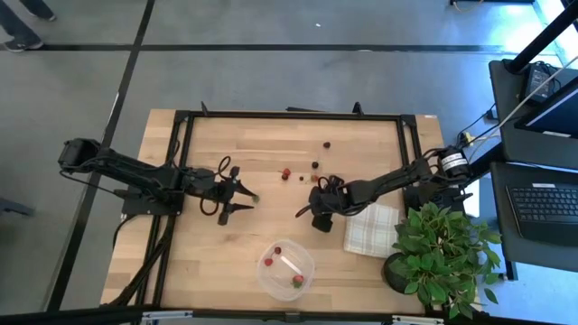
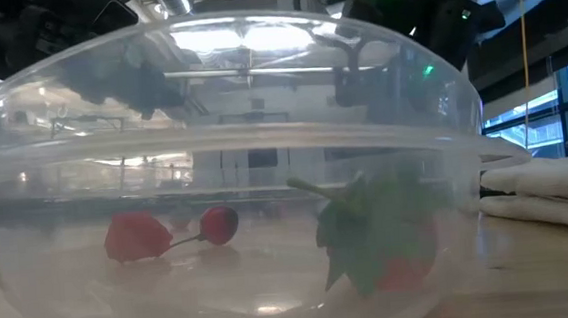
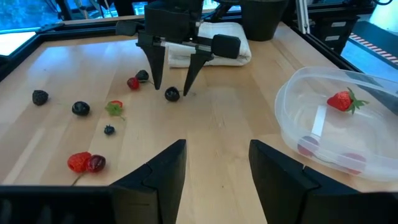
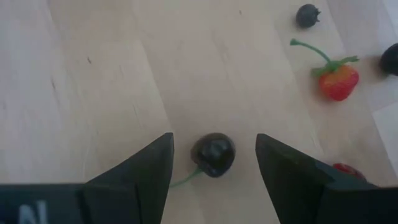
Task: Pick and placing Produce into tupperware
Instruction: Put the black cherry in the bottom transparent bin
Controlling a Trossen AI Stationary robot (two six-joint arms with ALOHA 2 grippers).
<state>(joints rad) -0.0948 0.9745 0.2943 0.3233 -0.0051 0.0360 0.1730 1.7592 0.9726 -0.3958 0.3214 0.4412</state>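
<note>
The clear round tupperware (image 1: pixel 284 268) stands near the table's near edge and holds a strawberry (image 3: pixel 342 100) and two red cherries (image 2: pixel 218 224). Loose produce lies on the far middle of the table: red pieces (image 3: pixel 81 162), dark berries (image 3: pixel 80 108) and a small strawberry (image 4: pixel 339 81). My right gripper (image 4: pixel 214 138) is open and low over the table. Its fingers stand on either side of a dark cherry (image 4: pixel 213 154) without touching it; the cherry also shows in the left wrist view (image 3: pixel 172 94). My left gripper (image 1: pixel 251 201) is open and empty at mid-table, left of the right gripper.
A folded white checked cloth (image 1: pixel 372 230) lies right of the right gripper. A leafy potted plant (image 1: pixel 442 248) stands at the near right corner. A black frame (image 1: pixel 289 116) runs around the table's far edge and sides.
</note>
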